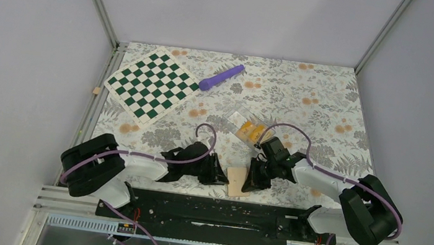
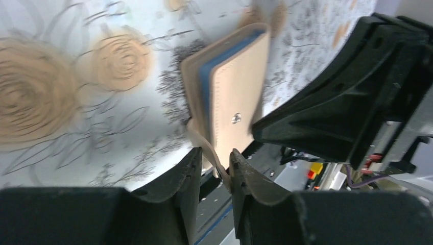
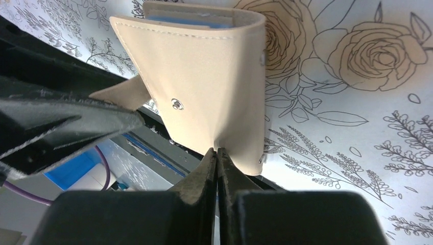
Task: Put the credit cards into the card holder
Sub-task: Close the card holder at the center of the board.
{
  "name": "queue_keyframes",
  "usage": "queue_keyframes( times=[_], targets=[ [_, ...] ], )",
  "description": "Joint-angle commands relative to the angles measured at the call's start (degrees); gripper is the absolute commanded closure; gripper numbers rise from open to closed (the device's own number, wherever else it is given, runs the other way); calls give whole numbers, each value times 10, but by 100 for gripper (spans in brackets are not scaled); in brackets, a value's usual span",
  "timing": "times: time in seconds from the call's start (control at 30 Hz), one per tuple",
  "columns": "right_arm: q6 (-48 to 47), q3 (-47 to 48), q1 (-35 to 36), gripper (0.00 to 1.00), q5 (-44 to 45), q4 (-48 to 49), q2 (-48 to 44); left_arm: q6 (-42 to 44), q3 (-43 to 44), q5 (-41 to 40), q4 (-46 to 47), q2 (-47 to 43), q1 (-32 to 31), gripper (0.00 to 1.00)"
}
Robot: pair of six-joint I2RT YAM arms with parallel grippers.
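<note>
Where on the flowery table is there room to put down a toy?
Bare cloth lies right of the purple stick, out to the table's far right corner. It's crowded near the arms: card holder between both grippers, clear case of cards just behind. The checkerboard fills the far left.

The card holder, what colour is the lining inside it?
Light blue, under a tan outside. The card holder shows its blue inner edge best in the left wrist view.
</note>
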Motion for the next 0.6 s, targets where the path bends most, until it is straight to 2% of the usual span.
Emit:
queue_keyframes(
  times=[0.0, 0.23, 0.57],
  targets=[
    [-22, 36, 6, 94, 19, -33, -19, -5, 42, 32, 76, 7, -3, 73],
    [-30, 46, 7, 88, 24, -34, -17, 0, 66, 48, 81, 33, -8, 68],
    [-41, 40, 7, 87, 36, -24, 17, -3, 67, 60, 101, 63, -10, 67]
  ],
)
